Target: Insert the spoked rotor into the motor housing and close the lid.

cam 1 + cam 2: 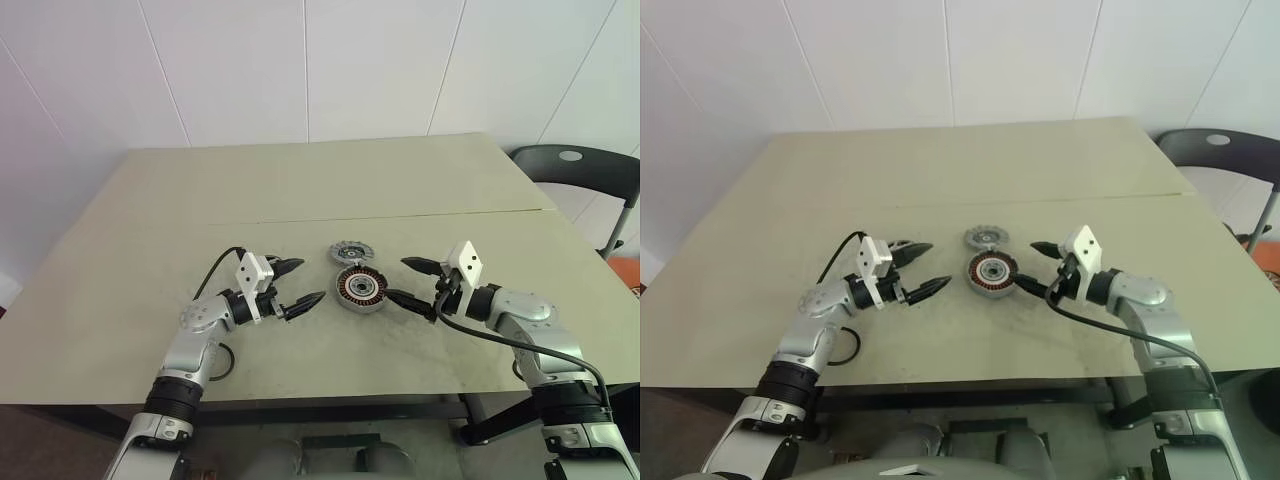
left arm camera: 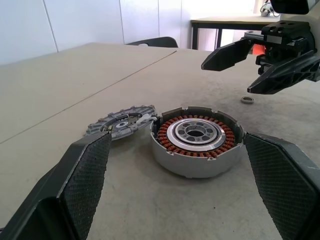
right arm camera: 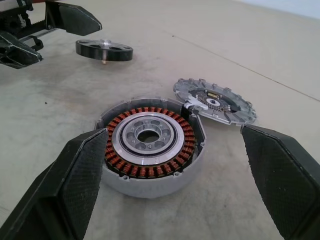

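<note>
The motor housing (image 1: 360,288), a silver puck with copper windings around a silver hub, lies open-side up at the table's middle. The lid (image 1: 349,252), a light-grey disc with a toothed rim, lies tilted just behind it, joined to its rim. The spoked rotor (image 3: 104,50), a dark-rimmed wheel, rests on the table beyond the left gripper. My left gripper (image 1: 308,282) hangs open just left of the housing, pointing at it, and holds nothing. My right gripper (image 1: 397,279) is open on the housing's right side, its lower finger close to the rim, and is also empty.
A small metal ring (image 2: 246,99) lies on the table near the right gripper. The beige table (image 1: 300,190) has a seam across its middle. A dark chair (image 1: 580,170) stands at the far right. Black cables hang from both wrists.
</note>
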Controlling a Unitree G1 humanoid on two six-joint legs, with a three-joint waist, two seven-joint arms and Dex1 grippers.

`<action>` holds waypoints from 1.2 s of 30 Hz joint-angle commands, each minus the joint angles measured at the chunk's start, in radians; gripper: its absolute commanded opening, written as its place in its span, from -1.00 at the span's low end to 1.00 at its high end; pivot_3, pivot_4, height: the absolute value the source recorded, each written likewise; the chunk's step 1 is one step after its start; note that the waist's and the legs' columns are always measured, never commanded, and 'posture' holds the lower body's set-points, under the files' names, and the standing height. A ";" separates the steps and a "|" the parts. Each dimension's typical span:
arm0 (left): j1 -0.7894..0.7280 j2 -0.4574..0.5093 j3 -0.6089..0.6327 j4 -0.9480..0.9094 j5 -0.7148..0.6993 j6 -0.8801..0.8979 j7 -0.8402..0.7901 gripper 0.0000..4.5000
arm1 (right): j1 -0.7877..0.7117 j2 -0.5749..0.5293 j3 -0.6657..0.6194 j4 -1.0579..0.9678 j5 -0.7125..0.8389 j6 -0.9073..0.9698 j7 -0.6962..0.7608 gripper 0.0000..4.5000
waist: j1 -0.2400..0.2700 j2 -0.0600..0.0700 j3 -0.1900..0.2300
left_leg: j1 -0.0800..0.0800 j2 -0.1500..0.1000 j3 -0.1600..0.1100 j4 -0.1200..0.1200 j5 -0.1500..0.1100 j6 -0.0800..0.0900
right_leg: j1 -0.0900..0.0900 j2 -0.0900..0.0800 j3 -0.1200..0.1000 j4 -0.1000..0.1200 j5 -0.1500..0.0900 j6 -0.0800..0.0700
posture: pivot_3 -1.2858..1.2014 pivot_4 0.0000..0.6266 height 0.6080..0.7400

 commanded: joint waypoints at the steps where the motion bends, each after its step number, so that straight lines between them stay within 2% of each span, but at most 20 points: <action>1: -0.019 0.001 0.009 -0.013 -0.009 -0.009 -0.002 1.00 | -0.016 -0.045 -0.056 0.045 -0.008 -0.026 -0.007 0.98 | 0.000 0.000 0.000 | 0.000 0.000 0.000 0.000 0.000 0.000 | 0.000 0.000 0.000 0.000 0.000 0.000 | 0.03 -1.00 1.00; 10: -0.016 -0.008 0.000 -0.010 -0.002 -0.011 0.001 1.00 | 0.029 -0.156 -0.153 0.178 0.048 0.035 0.083 0.98 | 0.025 0.000 0.000 | 0.000 0.001 0.003 0.000 0.000 0.000 | 0.000 0.000 0.001 0.000 0.000 0.000 | 0.03 -1.00 1.00; 15: -0.018 -0.009 -0.002 -0.006 -0.001 -0.010 -0.004 1.00 | 0.098 -0.194 -0.098 0.273 -0.072 -0.060 0.073 0.98 | 0.027 -0.001 -0.001 | 0.000 0.001 0.006 0.000 -0.001 0.001 | -0.001 0.001 0.004 0.000 0.000 0.000 | 0.03 -1.00 1.00; 24: -0.019 -0.008 -0.002 -0.009 -0.001 -0.005 -0.010 1.00 | 0.112 -0.190 -0.072 0.372 -0.133 -0.134 0.039 0.98 | 0.029 -0.005 -0.005 | 0.002 0.003 0.018 0.004 -0.004 0.007 | 0.000 0.002 0.015 0.000 0.001 0.002 | 0.03 -1.00 1.00; 30: -0.019 -0.017 -0.007 -0.008 0.004 -0.009 -0.003 1.00 | 0.123 -0.146 -0.089 0.313 -0.009 -0.012 0.134 0.98 | 0.029 -0.006 -0.005 | 0.003 0.003 0.021 0.011 -0.007 0.010 | 0.004 0.003 0.017 -0.001 0.001 0.004 | 0.03 -1.00 1.00; 36: -0.017 -0.018 -0.007 -0.004 0.011 -0.016 0.005 1.00 | 0.120 -0.134 -0.079 0.337 -0.025 -0.007 0.140 0.98 | 0.025 -0.008 -0.006 | 0.003 0.005 0.023 0.009 -0.007 0.011 | 0.002 0.005 0.019 -0.001 0.002 0.005 | 0.03 -1.00 1.00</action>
